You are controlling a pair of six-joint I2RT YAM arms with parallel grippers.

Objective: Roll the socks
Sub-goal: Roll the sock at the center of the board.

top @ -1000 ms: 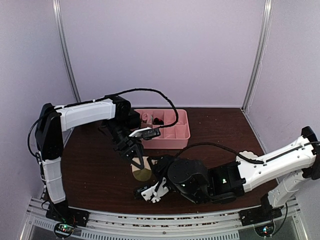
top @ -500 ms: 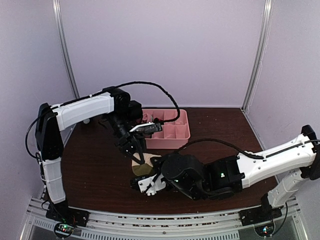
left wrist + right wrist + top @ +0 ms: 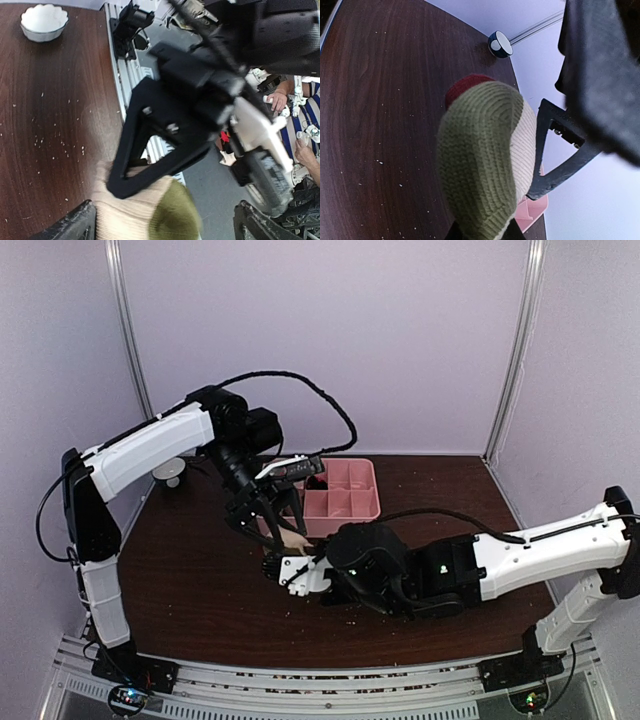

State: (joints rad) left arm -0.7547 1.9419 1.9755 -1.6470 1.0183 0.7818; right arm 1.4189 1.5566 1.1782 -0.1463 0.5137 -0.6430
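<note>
Item: beige sock [image 3: 485, 160], olive toe, bunched over the surface [image 3: 380, 100]. Right jaws pinch its near end, and its long axis runs out from them. Left jaws, spread wide, straddle it from above (the nearer pair, we judge).

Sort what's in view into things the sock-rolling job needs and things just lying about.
For the job:
- beige sock with an olive toe

Just lying about:
- pink tray
- white bowl
</note>
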